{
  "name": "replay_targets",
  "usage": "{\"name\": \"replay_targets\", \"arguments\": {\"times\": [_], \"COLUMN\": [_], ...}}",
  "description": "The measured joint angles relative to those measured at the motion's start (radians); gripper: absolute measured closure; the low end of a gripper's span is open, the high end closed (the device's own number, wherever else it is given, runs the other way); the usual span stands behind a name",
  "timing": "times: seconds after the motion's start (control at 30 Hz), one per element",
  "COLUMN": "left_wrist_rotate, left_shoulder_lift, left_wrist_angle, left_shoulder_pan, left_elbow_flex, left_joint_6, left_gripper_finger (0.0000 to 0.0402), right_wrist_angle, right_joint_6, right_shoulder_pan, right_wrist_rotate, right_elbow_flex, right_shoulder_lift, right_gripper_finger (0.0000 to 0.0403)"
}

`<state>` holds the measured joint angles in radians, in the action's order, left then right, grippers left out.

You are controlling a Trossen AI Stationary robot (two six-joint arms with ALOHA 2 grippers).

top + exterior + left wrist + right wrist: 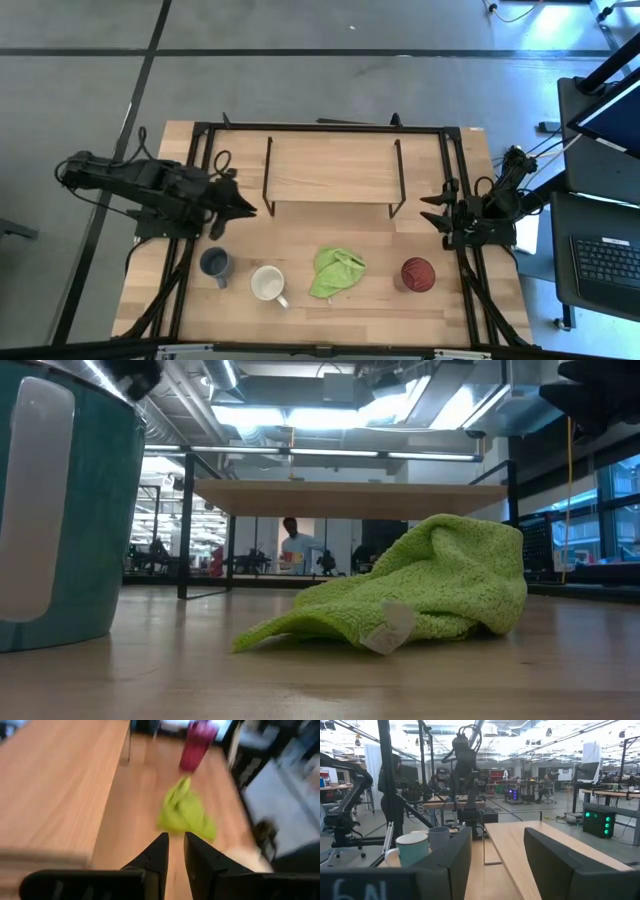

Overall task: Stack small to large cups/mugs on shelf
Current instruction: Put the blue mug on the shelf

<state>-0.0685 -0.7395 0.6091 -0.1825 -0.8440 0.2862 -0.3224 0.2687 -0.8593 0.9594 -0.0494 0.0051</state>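
Nothing lifted yet: left gripper point(246, 209) nearly closed and empty by the table's left edge, right gripper point(430, 214) open and empty at the right edge, best opened wide first, then lowered squarely over the small blue-grey mug point(215, 264) near the front-left corner.

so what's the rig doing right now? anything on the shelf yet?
Nothing yet. The shelf is bare, and the blue-grey mug, white mug and dark red cup sit in a row along the table's front with a lime-green cloth between them. The left gripper hovers by the shelf's left end, fingers nearly together and empty. The right gripper waits open at the shelf's right end.
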Motion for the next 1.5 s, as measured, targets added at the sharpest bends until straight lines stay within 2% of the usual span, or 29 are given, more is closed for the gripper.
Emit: {"name": "replay_targets", "arguments": {"times": [0.17, 0.4, 0.53, 0.63, 0.77, 0.87, 1.0, 1.1, 1.23, 1.37, 1.5], "left_wrist_rotate": [-0.018, -0.049, -0.164, -0.212, -0.214, -0.21, -0.154, -0.072, 0.042, 0.064, 0.073], "left_shoulder_lift": [-0.074, -0.08, -0.079, -0.079, -0.094, -0.139, -0.19, -0.206, -0.216, -0.248, -0.281], "left_wrist_angle": [-0.143, -0.172, -0.247, -0.267, -0.268, -0.264, -0.26, -0.188, 0.074, 0.308, 0.358], "left_shoulder_pan": [0.0, 0.006, 0.006, -0.002, -0.001, -0.001, 0.013, 0.019, 0.028, -0.012, -0.062], "left_elbow_flex": [-0.033, -0.051, -0.051, -0.051, -0.1, -0.169, -0.252, -0.262, -0.262, -0.261, -0.261], "left_joint_6": [0.018, 0.015, -0.013, -0.043, 0.015, -0.027, -0.041, -0.025, 0.054, 0.126, 0.156], "left_gripper_finger": [0.0347, 0.0347, 0.0347, 0.0347, 0.0347, 0.0347, 0.0347, 0.0347, 0.0347, 0.0347, 0.0347], "right_wrist_angle": [0.001, 0.002, 0.002, 0.002, 0.002, 0.002, 0.002, 0.002, 0.002, 0.002, 0.004], "right_joint_6": [0.001, 0.002, 0.002, 0.002, 0.002, 0.002, 0.002, 0.002, 0.002, 0.002, 0.002], "right_shoulder_pan": [0.0, 0.0, 0.0, 0.0, 0.0, 0.0, 0.0, 0.0, 0.0, 0.0, 0.0], "right_wrist_rotate": [-0.001, -0.001, -0.001, -0.001, -0.001, -0.001, -0.001, -0.001, -0.001, -0.001, -0.001], "right_elbow_flex": [0.0, 0.0, 0.0, 0.0, 0.0, 0.0, 0.0, 0.0, 0.0, 0.0, -0.001], "right_shoulder_lift": [0.0, 0.0, 0.0, 0.0, 0.0, 0.0, 0.0, 0.0, 0.0, 0.0, 0.0], "right_gripper_finger": [0.0221, 0.0221, 0.0221, 0.0221, 0.0221, 0.0221, 0.0221, 0.0221, 0.0221, 0.0221, 0.0221]}}
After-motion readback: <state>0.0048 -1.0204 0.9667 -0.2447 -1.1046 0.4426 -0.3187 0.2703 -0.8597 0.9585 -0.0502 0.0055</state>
